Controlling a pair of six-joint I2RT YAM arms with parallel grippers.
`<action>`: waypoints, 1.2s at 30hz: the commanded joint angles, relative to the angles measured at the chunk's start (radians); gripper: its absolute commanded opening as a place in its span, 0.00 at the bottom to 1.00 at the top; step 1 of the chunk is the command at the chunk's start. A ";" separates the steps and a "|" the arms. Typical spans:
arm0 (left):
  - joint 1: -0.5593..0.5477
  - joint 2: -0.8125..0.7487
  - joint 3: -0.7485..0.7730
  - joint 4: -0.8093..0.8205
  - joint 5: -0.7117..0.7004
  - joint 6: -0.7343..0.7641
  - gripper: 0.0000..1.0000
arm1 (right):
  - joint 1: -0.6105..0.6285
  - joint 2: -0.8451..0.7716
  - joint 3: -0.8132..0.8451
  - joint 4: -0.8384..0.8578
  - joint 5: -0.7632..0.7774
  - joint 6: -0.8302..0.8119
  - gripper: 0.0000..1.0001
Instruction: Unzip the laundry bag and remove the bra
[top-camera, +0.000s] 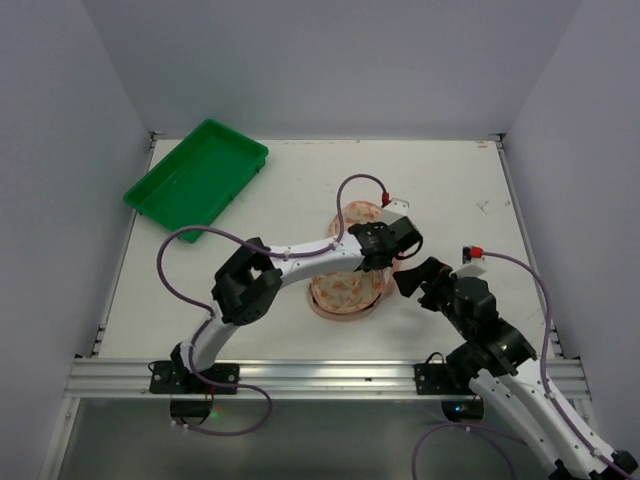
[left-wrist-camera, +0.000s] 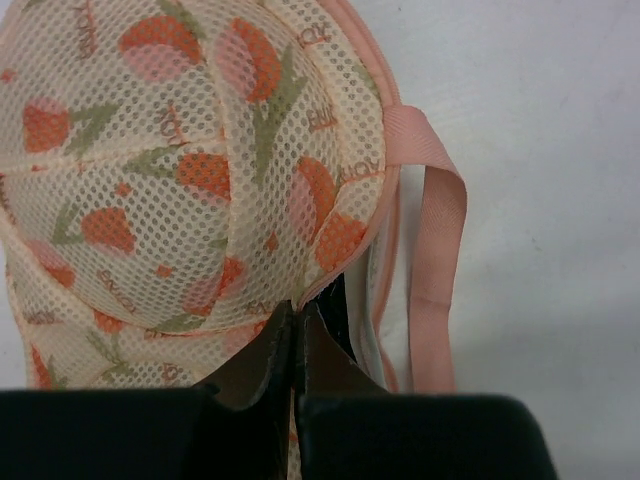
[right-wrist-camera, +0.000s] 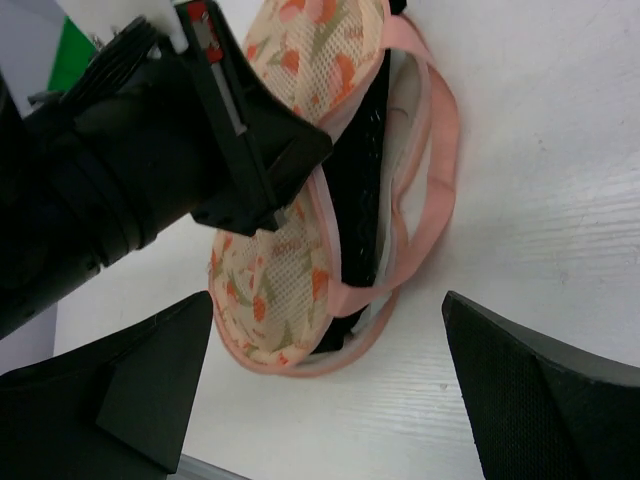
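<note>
Your left gripper (left-wrist-camera: 296, 335) is clenched on the pink-trimmed edge of the laundry bag (left-wrist-camera: 190, 170); the overhead view hides that pinch, showing only the bag at the middle of the table (top-camera: 450, 190); the right wrist camera alone shows the whole gap, the bra (right-wrist-camera: 362, 170) dark inside; your right gripper (right-wrist-camera: 328, 320) hangs spread wide just beside it.

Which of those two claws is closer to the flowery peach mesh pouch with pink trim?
The left. The left gripper is pinching the cream, tulip-printed mesh laundry bag at its opened edge; the right gripper hangs open beside it, not touching.
</note>
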 joint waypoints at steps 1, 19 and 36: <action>0.003 -0.167 -0.063 0.094 0.060 -0.034 0.00 | -0.003 -0.066 0.048 -0.057 0.082 -0.017 0.99; 0.303 -0.613 -0.535 0.226 0.337 0.070 0.12 | -0.004 -0.016 0.120 -0.073 0.031 -0.137 0.99; 0.394 -0.822 -0.629 -0.027 -0.027 0.010 1.00 | -0.003 0.005 0.085 -0.054 0.030 -0.110 0.99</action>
